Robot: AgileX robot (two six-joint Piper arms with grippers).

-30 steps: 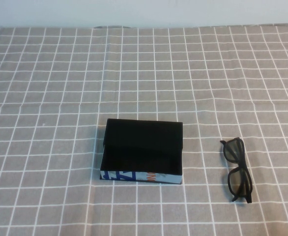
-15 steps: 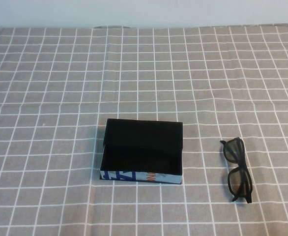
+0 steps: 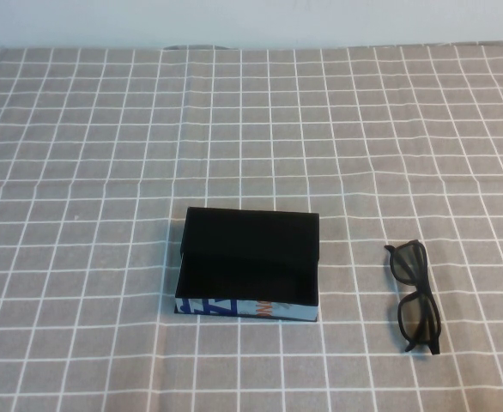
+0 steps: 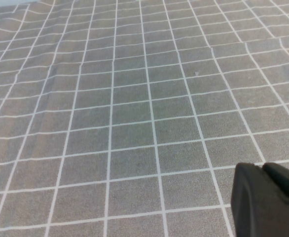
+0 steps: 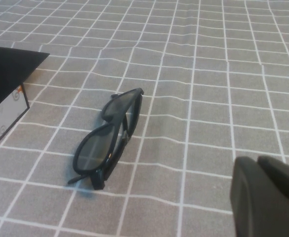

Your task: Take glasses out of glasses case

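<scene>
The glasses case (image 3: 247, 262) is an open black box near the table's middle, its lid flap raised at the back and its printed edge at the front. Its inside looks dark and empty. The black glasses (image 3: 415, 296) lie folded on the cloth to the right of the case, apart from it. The right wrist view shows the glasses (image 5: 107, 138) and a corner of the case (image 5: 6, 74). My right gripper (image 5: 257, 159) is shut and empty, short of the glasses. My left gripper (image 4: 263, 166) is shut and empty over bare cloth. Neither gripper shows in the high view.
A grey cloth with a white grid (image 3: 106, 172) covers the whole table. A pale wall runs along the far edge (image 3: 251, 21). Nothing else stands on the cloth.
</scene>
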